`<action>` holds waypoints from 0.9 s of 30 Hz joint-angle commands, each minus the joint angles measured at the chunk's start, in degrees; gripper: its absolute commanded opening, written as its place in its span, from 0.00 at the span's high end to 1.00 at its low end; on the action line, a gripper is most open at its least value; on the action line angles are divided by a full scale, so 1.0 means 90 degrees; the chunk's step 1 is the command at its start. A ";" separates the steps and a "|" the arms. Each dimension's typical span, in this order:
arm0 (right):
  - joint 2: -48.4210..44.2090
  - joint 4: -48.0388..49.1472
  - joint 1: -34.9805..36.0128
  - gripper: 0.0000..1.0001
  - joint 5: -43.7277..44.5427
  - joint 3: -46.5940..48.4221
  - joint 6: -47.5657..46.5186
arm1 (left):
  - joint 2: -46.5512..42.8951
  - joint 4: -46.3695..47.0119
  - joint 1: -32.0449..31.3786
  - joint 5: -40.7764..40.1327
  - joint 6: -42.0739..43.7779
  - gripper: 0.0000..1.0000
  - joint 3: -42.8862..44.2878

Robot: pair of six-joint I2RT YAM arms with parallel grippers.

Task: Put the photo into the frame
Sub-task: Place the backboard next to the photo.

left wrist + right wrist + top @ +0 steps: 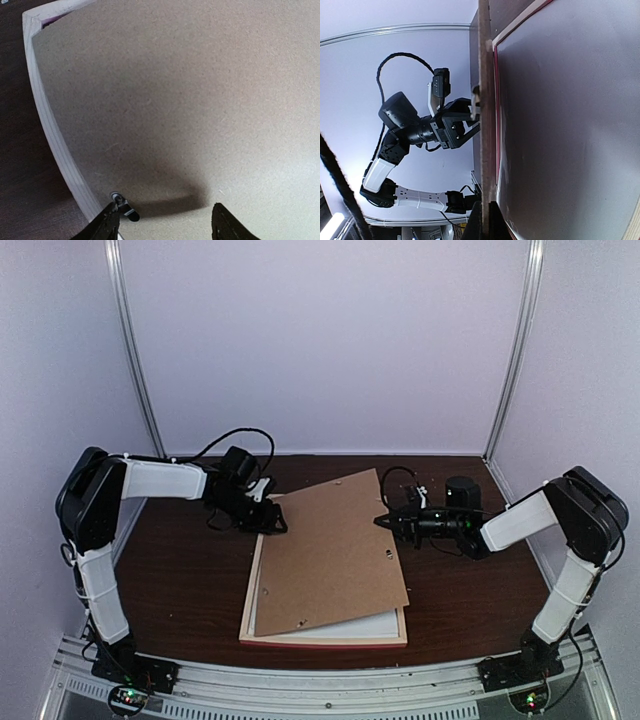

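No readable text, label, brand or number is to be found in any view — nothing printed can be made out on the brown backing board [330, 550] or the frame [320, 639], tbh.

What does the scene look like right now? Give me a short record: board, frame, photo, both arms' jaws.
board: brown rectangular cardboard backing board, lying skewed over the frame
frame: pink-rimmed rectangular picture frame, flat on the dark table
photo: not visible in any view
left gripper: jaws open, at the board's far-left corner
right gripper: jaws shut on the board's right edge
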 commanded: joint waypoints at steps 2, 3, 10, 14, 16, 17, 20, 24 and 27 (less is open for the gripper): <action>-0.0289 0.0504 0.0043 1.00 -0.0028 0.0029 0.0069 | -0.0378 0.0072 0.0020 0.0022 -0.0086 0.34 -0.0126; -0.0286 0.0501 0.0047 1.00 -0.0029 0.0015 0.0063 | -0.0429 0.0041 0.0020 -0.0047 -0.0079 0.34 -0.0117; -0.0299 0.0529 0.0031 1.00 -0.0024 -0.0023 0.0053 | -0.0756 -0.0113 0.0025 -0.0374 -0.0057 0.30 -0.0053; -0.0300 0.0550 0.0015 1.00 -0.0019 -0.0064 0.0053 | -0.0911 -0.0205 0.0020 -0.0589 -0.0037 0.29 -0.0041; -0.0307 0.0559 0.0005 1.00 -0.0019 -0.0084 0.0043 | -0.0989 -0.0255 0.0025 -0.0696 -0.0023 0.29 -0.0043; -0.0309 0.0568 -0.0003 1.00 -0.0019 -0.0091 0.0040 | -0.1011 -0.0285 0.0029 -0.0739 -0.0017 0.29 -0.0043; -0.0310 0.0614 -0.0030 1.00 -0.0034 -0.0114 0.0052 | -0.1058 -0.0337 0.0030 -0.0836 0.0005 0.29 -0.0053; -0.0306 0.0676 -0.0045 1.00 -0.0048 -0.0145 0.0082 | -0.1069 -0.0405 0.0030 -0.0903 0.0043 0.29 -0.0061; -0.0306 0.0677 -0.0054 1.00 -0.0048 -0.0183 0.0065 | -0.1050 -0.0410 0.0030 -0.0938 0.0051 0.29 -0.0077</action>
